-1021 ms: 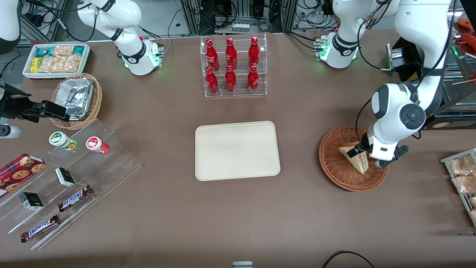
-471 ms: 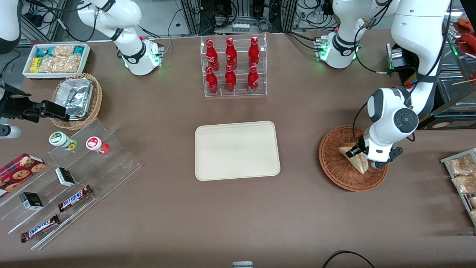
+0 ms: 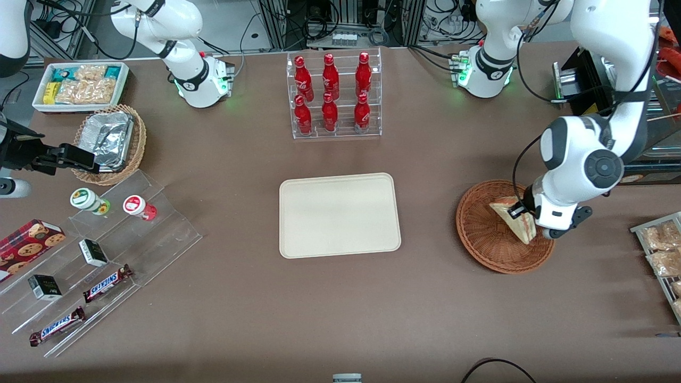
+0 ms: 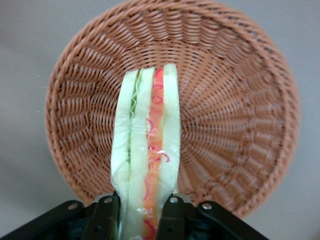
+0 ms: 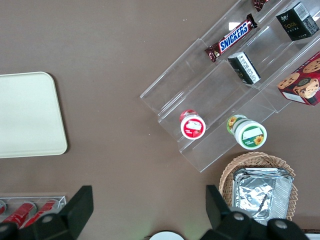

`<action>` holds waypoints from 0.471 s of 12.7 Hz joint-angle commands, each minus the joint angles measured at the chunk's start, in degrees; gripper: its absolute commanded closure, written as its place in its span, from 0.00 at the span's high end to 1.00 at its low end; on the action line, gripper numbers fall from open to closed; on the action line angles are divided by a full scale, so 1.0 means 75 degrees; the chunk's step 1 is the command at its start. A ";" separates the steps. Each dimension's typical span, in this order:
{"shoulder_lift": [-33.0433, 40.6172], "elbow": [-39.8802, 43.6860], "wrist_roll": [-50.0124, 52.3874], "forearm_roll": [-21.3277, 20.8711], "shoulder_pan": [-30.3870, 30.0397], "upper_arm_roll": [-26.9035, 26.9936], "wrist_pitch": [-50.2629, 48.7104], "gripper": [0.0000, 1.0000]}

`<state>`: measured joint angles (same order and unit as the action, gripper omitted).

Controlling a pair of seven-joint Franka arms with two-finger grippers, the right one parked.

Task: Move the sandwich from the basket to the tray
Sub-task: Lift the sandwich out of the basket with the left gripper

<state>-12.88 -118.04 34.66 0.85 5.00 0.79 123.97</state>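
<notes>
The sandwich (image 3: 513,219) (image 4: 146,160), a pale bread wedge with red and green filling, hangs lifted a little above the round reddish-brown wicker basket (image 3: 487,242) (image 4: 235,100). My left gripper (image 3: 524,217) (image 4: 143,220) is shut on the sandwich's thick end, one black finger (image 4: 106,220) pressing each bread face. The cream tray (image 3: 339,215) (image 5: 27,115) lies flat in the table's middle, toward the parked arm from the basket, with nothing on it.
An acrylic rack of red bottles (image 3: 332,96) stands farther from the front camera than the tray. A rack of snack packets (image 3: 662,255) sits at the working arm's end. Stepped acrylic shelves with snacks (image 3: 90,255) and a foil-filled tan basket (image 3: 109,143) lie toward the parked arm's end.
The gripper has closed on the sandwich, lifting the wedge off the basket floor. The arm's wrist has shifted slightly toward the working arm's end.
</notes>
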 commanded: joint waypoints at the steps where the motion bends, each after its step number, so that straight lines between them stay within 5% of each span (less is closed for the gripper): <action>1: -0.0029 0.0701 0.0008 0.0051 0.0153 -0.0210 -0.0754 0.02; 6: -0.0543 0.1369 0.0101 0.0051 0.1240 -0.0516 -0.0908 0.02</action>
<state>-13.93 -111.54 34.72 0.88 10.59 -3.32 118.28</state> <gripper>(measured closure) 0.837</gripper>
